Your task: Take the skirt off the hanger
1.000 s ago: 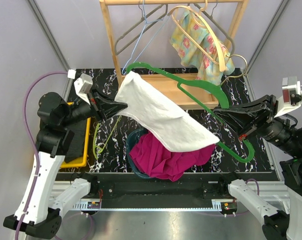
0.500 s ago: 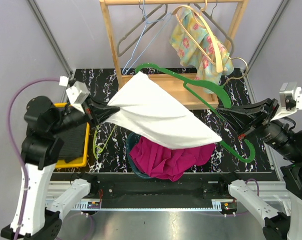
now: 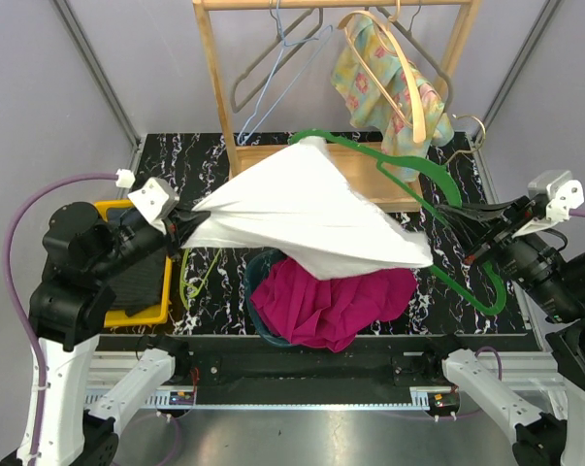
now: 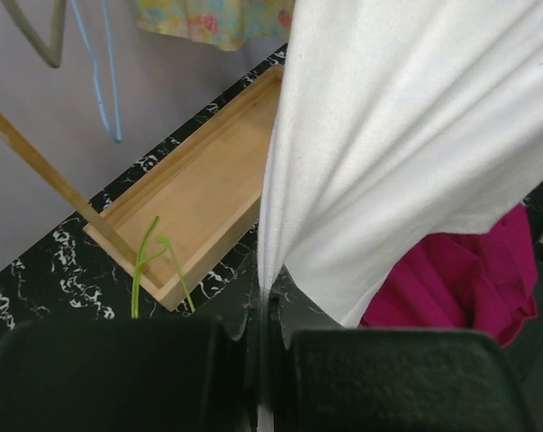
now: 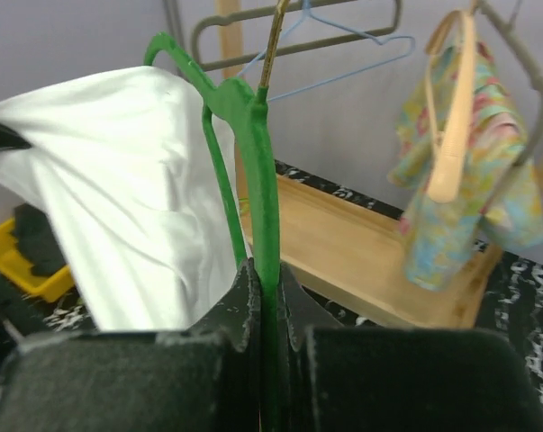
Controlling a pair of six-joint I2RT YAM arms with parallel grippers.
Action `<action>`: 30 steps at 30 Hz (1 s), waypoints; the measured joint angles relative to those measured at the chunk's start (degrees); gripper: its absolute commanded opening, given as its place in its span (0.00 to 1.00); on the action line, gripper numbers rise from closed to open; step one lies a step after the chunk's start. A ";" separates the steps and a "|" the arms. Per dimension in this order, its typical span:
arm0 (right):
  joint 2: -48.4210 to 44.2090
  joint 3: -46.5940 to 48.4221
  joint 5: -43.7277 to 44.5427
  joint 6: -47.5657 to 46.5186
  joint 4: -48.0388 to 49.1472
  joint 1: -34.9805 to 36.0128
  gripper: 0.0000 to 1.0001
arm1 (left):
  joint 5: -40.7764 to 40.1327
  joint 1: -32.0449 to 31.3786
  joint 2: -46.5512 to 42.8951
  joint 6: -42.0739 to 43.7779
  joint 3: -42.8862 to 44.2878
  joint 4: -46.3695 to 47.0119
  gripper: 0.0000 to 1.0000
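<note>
The white skirt (image 3: 307, 214) hangs stretched over one end of the green hanger (image 3: 408, 180) above the table. My left gripper (image 3: 187, 225) is shut on the skirt's left corner; the cloth (image 4: 406, 144) fans out from between the jaws (image 4: 264, 310). My right gripper (image 3: 459, 216) is shut on the green hanger's bar (image 5: 264, 225), with the skirt (image 5: 118, 198) draped on the hanger's far end. The hanger's near end curves down at the right.
A heap of magenta cloth (image 3: 331, 301) fills a dark basket below the skirt. A wooden rack (image 3: 219, 97) at the back holds grey and blue hangers and a floral garment (image 3: 384, 78). A yellow tray (image 3: 142, 291) sits at the left. A light green hanger (image 3: 190, 272) lies on the table.
My left gripper has pulled the skirt's corner left and toward me, stretching the cloth flatter. The right gripper with the hanger has shifted right and the hanger's far end has swung right.
</note>
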 measured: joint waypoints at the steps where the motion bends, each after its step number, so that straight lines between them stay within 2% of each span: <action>1: -0.22 -0.57 1.73 -0.81 0.11 0.17 0.00 | -1.16 -0.07 0.02 0.24 0.00 0.13 0.00; 9: -2.67 -4.48 13.60 -4.63 0.39 0.79 0.00 | -9.31 -0.24 -0.07 4.39 -0.28 -0.13 0.00; 11: -3.28 -4.26 22.97 -6.71 1.25 -0.46 0.00 | -11.08 0.31 -0.37 5.03 -0.37 -1.18 0.00; 15: -3.50 -3.28 29.53 -8.44 2.91 -0.66 0.00 | -11.52 0.83 -0.33 5.29 -0.02 -3.56 0.00; 18: -3.50 -2.86 30.88 -8.52 3.91 -0.57 0.00 | -8.09 0.94 0.94 4.20 0.96 -4.98 0.00; 23: -3.45 -2.78 29.33 -6.21 5.27 -0.46 0.00 | 2.75 0.92 7.56 -5.81 7.52 -3.17 0.00; 30: -3.50 -5.07 25.49 -1.20 7.37 -0.46 0.00 | 13.31 -0.98 18.69 -19.63 24.37 3.58 0.00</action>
